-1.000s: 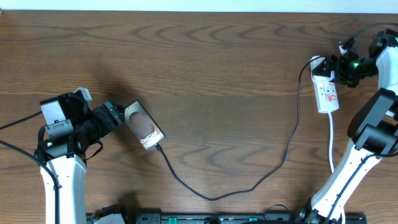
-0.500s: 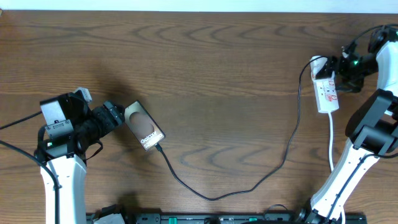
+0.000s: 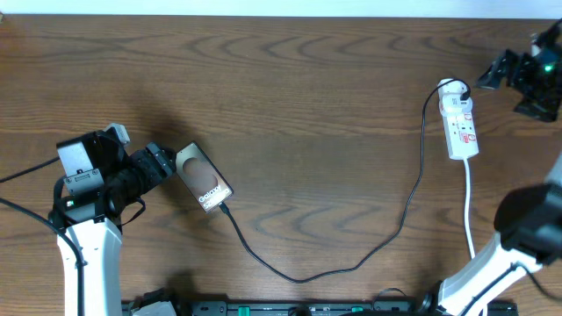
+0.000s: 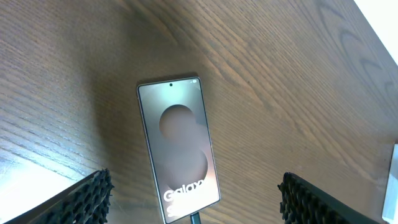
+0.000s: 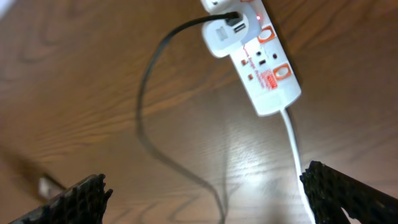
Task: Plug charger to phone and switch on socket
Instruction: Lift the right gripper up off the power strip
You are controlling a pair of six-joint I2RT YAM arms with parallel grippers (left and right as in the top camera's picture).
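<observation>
The phone (image 3: 204, 180) lies face up on the wooden table, its bronze oval and white "Galaxy" lettering showing (image 4: 180, 149). The charger (image 3: 303, 277), a thin black cable, has its tip in the phone's lower end (image 4: 196, 218). It loops across the table to a white adapter in the socket (image 3: 461, 127). My left gripper (image 3: 161, 163) is open beside the phone's upper-left end, fingers (image 4: 87, 199) wide apart and not touching it. My right gripper (image 3: 496, 75) is open, raised up and to the right of the socket (image 5: 264, 68). A small red light glows on the strip.
The socket's white cord (image 3: 468, 206) runs down toward the right arm's base (image 3: 492, 263). The left arm's base (image 3: 83, 202) stands at the left front. A dark rail (image 3: 307, 308) lines the front edge. The table's far edge is at the top.
My right gripper has drawn back from the socket's top end, up and to the right, and its jaws have widened. The left gripper, phone and cable have not moved.
</observation>
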